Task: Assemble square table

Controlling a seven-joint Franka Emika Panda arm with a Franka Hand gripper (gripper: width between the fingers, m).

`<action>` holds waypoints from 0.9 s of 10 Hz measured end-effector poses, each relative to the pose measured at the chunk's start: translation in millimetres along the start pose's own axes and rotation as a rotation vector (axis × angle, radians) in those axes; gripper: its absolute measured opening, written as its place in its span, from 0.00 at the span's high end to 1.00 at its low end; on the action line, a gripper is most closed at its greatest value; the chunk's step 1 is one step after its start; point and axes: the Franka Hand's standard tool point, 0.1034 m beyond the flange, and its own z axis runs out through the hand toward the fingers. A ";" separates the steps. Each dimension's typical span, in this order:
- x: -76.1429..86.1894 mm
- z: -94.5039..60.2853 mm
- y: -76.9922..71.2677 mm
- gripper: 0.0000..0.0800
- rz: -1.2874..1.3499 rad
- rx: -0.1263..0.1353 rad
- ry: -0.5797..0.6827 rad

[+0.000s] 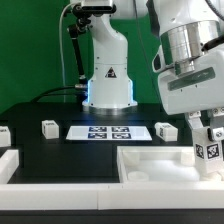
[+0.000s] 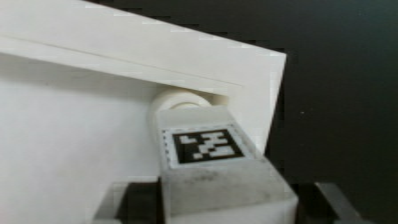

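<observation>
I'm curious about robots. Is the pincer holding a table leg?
Yes, the pincer clamps a white tagged leg from both sides.

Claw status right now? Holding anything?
Claw: closed on a white tagged leg, held at a corner of the table top.

leg (image 2: 217,172): white, chunky, runs from the gripper out toward the top's corner
tag (image 2: 201,145): black-and-white, on the leg face turned to the camera
gripper (image 2: 222,205): one finger on each side of the leg's near end, clamped on it
fingers (image 2: 128,205): dark, blurred, only partly in frame
square top (image 2: 71,140): white, one corner visible
rim (image 2: 125,50): raised, runs along both edges meeting at that corner
leg far end: rounded, inside the rim, tucked into the inner corner, just beside the rim wall; contact unclear
table (image 2: 329,30): black, beyond the corner
</observation>
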 end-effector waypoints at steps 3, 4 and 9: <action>0.8 -0.4 -0.3 0.54 -0.109 -0.003 -0.001; 1.9 -2.9 0.9 0.54 -0.295 -0.063 -0.033; 4.5 -3.6 -3.8 0.19 -0.726 -0.066 -0.037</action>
